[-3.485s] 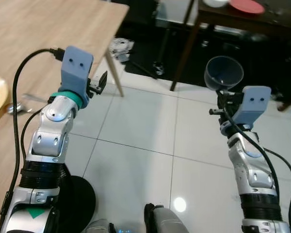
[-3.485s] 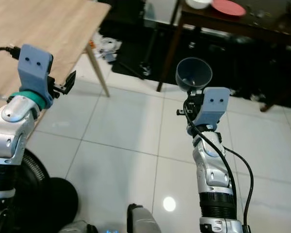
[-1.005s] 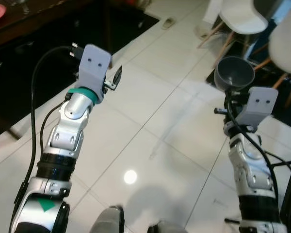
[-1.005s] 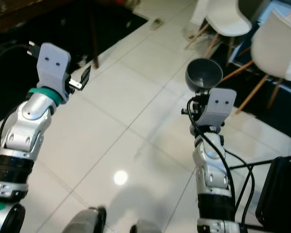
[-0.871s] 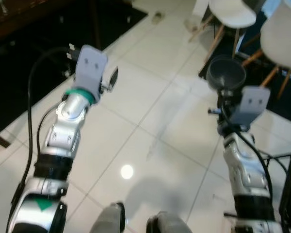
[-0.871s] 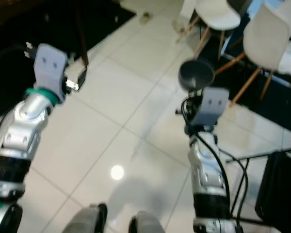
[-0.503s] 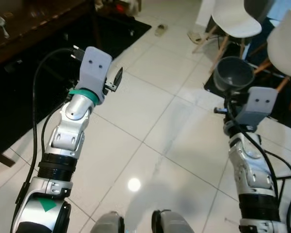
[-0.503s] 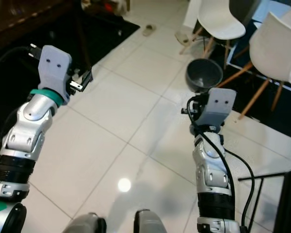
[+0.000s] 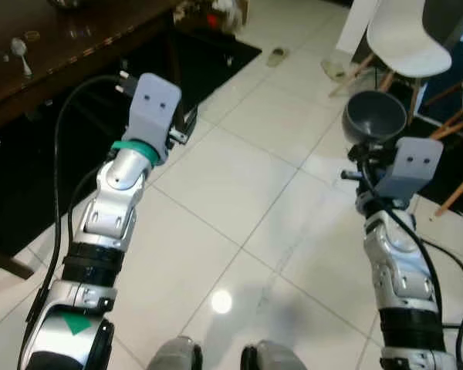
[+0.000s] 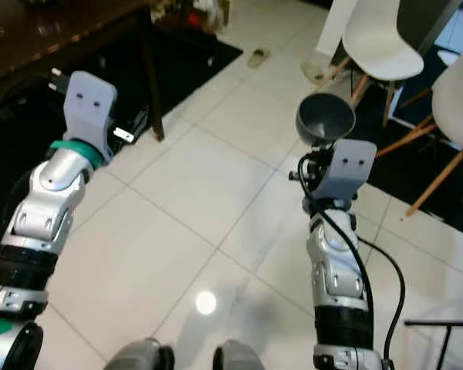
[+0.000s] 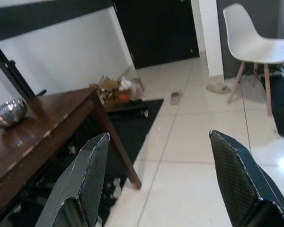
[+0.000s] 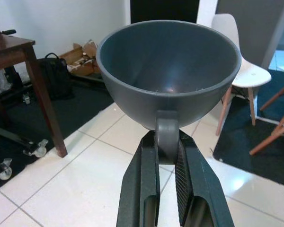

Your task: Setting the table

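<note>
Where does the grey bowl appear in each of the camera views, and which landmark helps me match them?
Left eye view: the bowl is at upper right, above the right gripper.
Right eye view: it is right of centre, upper half.
Right wrist view: it is large at the centre top, its handle clamped between the fingers.
Left wrist view: other things are in frame.
Shared landmark: the white chair.

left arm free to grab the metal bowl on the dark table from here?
Probably not yet. The left gripper is open and empty, but the metal bowl sits well beyond the jaws, far back on the dark wooden table. Nothing blocks the way; the robot likely must step closer.
</note>
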Robot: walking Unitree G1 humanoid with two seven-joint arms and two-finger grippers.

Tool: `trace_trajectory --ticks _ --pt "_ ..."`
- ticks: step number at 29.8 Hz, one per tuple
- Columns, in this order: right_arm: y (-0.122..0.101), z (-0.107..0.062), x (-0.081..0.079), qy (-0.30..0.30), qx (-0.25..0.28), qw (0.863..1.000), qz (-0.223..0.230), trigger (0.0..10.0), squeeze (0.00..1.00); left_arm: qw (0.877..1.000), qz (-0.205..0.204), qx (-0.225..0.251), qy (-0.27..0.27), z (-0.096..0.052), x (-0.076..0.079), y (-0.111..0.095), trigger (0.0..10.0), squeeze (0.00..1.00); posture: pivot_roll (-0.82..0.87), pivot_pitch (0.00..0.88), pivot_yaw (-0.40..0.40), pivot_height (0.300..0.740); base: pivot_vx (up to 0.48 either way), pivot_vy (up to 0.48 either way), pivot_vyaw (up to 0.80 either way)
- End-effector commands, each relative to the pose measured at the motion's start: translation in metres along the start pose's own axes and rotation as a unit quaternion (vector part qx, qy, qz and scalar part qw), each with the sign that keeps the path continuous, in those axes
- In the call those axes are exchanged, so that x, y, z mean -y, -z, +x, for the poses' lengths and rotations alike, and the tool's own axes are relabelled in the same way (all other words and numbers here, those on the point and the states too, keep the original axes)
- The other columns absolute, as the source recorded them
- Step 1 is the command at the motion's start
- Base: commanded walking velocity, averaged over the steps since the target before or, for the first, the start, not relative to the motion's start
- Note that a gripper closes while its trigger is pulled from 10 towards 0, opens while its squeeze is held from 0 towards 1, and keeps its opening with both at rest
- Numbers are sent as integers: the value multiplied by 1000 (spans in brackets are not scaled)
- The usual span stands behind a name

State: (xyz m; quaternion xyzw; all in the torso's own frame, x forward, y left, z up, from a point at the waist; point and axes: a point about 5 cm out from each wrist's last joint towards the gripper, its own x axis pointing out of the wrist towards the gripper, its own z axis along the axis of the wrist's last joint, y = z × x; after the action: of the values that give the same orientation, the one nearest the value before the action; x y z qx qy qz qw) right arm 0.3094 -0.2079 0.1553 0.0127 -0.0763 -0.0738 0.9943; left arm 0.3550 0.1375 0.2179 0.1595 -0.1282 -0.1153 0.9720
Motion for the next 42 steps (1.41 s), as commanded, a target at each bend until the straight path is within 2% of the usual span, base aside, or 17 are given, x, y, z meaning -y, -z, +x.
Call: trace_trajectory --ticks 1,12,42 --pt "0 0 -2 -4 2 1000 -3 10000 0 1000 3 -10 1 -1 1 5 10000 0 11 3 47 740 465 0 0" --pt "0 1 -4 -7 2 1000 -1 10000 0 1000 -1 -11 10 -2 10 8 10000 0 10 4 47 740 462 0 0" --pt "-6 4 -4 0 23 1000 18 10000 0 1000 -1 -10 11 -1 10 7 10000 0 15 4 50 740 462 0 0"
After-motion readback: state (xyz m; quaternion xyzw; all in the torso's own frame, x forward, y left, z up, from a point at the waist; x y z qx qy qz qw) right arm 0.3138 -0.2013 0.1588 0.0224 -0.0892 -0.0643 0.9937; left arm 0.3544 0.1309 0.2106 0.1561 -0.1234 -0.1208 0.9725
